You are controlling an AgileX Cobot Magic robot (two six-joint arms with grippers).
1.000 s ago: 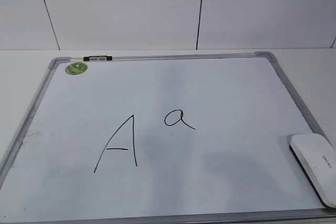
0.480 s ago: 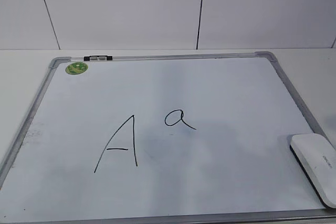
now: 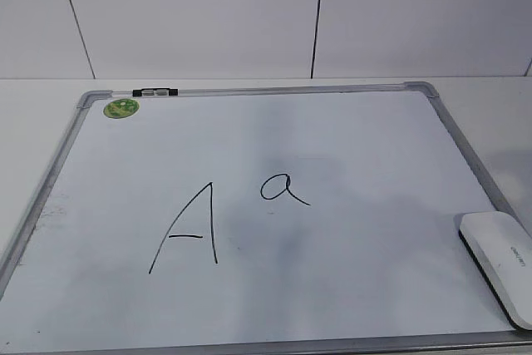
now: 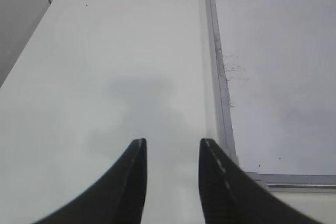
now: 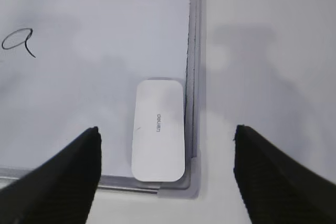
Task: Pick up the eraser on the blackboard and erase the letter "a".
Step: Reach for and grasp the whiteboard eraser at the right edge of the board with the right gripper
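Observation:
The blackboard (image 3: 332, 135) is a white dry-erase board with a grey frame, flat on the table. The letter "a" (image 3: 283, 189) is written near its middle and also shows in the right wrist view (image 5: 18, 41). The eraser (image 3: 501, 261) is a white rounded block with grey print, lying at the board's near right corner (image 5: 159, 137). My right gripper (image 5: 167, 136) is wide open above the eraser, fingers apart on either side, not touching it. My left gripper (image 4: 171, 148) is open and empty over bare table left of the board (image 4: 278, 77). Neither gripper shows in the exterior view.
A larger capital "A" (image 3: 188, 230) is drawn left of the small letter. A round green sticker (image 3: 121, 108) and a small black-and-silver clip (image 3: 155, 91) sit at the board's far left corner. White table surrounds the board; a white wall stands behind.
A soft shadow on the board has shifted slightly toward the right; the board, letters and eraser have not moved.

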